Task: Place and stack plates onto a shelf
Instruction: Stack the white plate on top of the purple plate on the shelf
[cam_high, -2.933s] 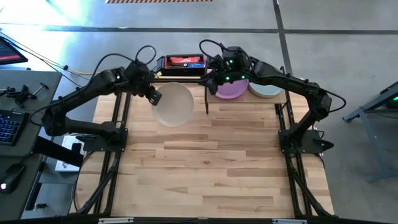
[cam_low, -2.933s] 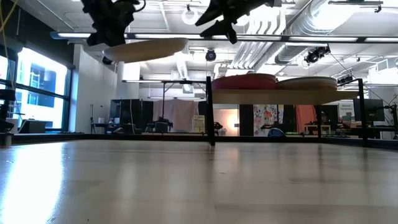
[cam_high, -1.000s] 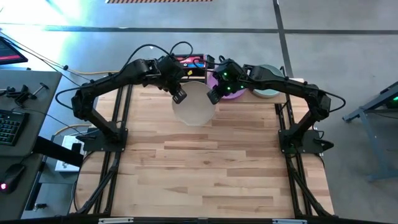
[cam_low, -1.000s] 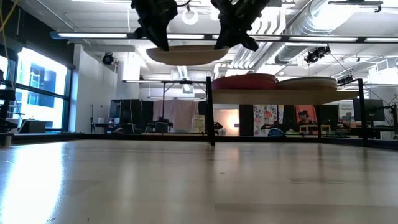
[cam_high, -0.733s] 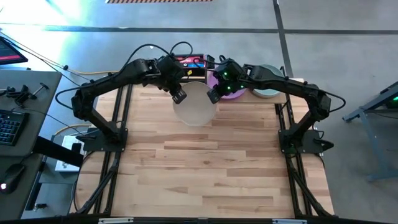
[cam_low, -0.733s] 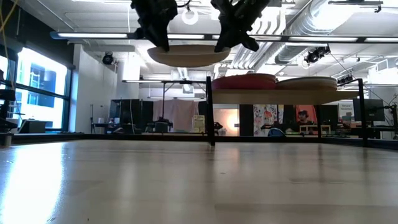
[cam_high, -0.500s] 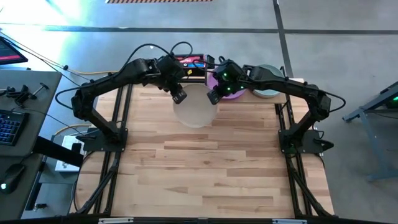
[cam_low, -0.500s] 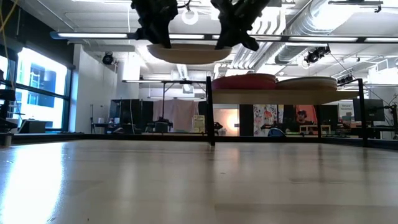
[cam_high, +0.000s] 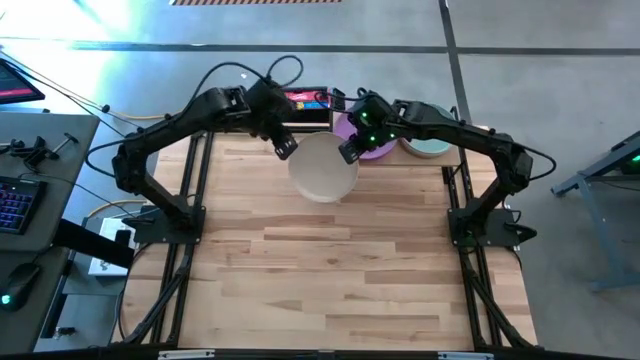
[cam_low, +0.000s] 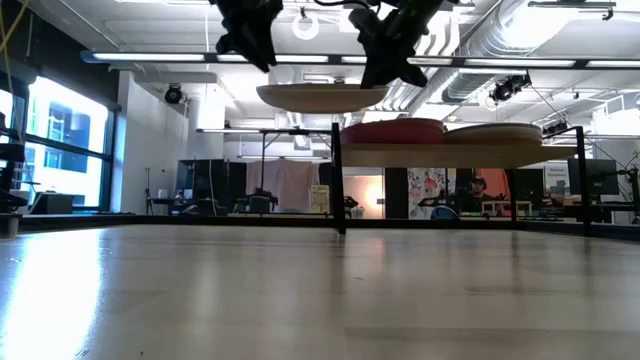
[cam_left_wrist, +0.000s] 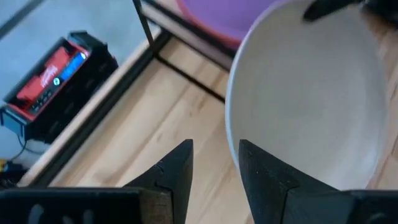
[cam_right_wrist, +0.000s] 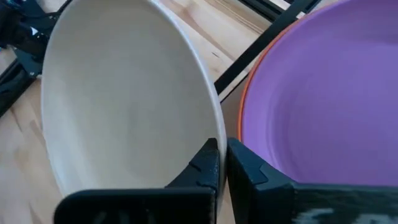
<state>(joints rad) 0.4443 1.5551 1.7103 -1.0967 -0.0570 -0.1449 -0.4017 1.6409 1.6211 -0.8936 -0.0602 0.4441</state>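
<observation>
Having let go, the left gripper (cam_high: 284, 147) stood open at the cream-white plate's (cam_high: 323, 168) ten o'clock, while the right gripper (cam_high: 349, 151) pinched its rim; handover complete, beside the shelf's (cam_low: 440, 155) purple plate (cam_high: 372, 147).

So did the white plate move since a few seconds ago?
Yes. In the high view the cream-white plate has gone right, closer to the shelf with the purple plate. The right claw grips its rim.

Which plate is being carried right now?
At the table's far edge stands the shelf, holding a purple plate and a pale teal plate. Just left of it, the cream-white plate hangs in the air, gripped by the right gripper.
</observation>
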